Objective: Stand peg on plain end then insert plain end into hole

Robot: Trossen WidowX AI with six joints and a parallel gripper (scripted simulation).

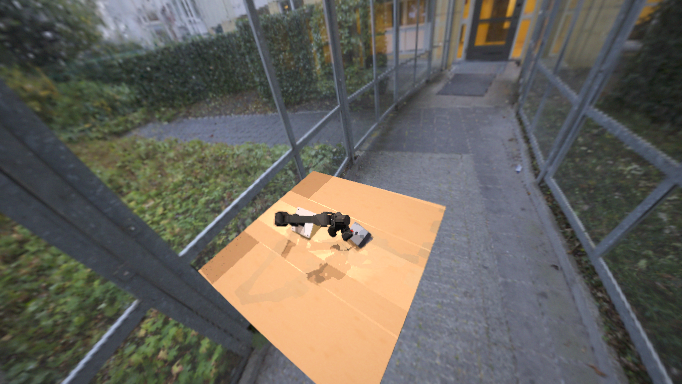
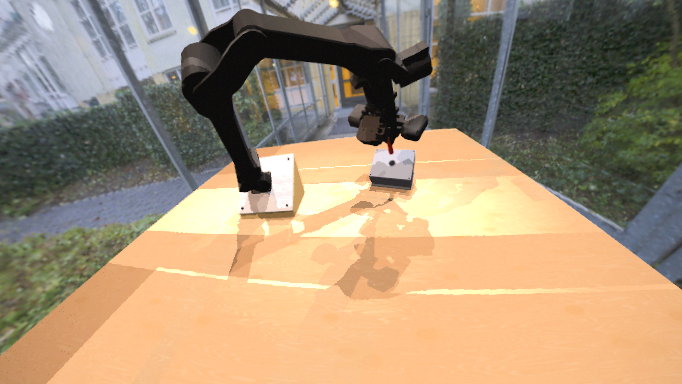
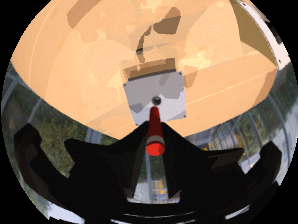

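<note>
The red peg [image 2: 390,146] [image 3: 154,122] is held between the fingertips of my gripper [image 2: 389,137]. Its white band [image 3: 155,140] and red banded end face the wrist camera; its plain end points down toward the sloped panel [image 1: 361,238] [image 2: 379,169] [image 3: 175,91]. The panel's dark hole [image 2: 392,163] [image 3: 156,101] is visible, with the peg outside it. In the wrist view the plain end appears just below the hole; in the exterior view it appears just above it. The exact gap to the face cannot be told.
The robot's white base block [image 1: 303,230] [image 2: 280,200] stands on the wooden table [image 1: 350,310] [image 2: 350,340], left of the panel in the exterior view. The arm arches high between the base and the panel. Shadows of the arm fall across the table.
</note>
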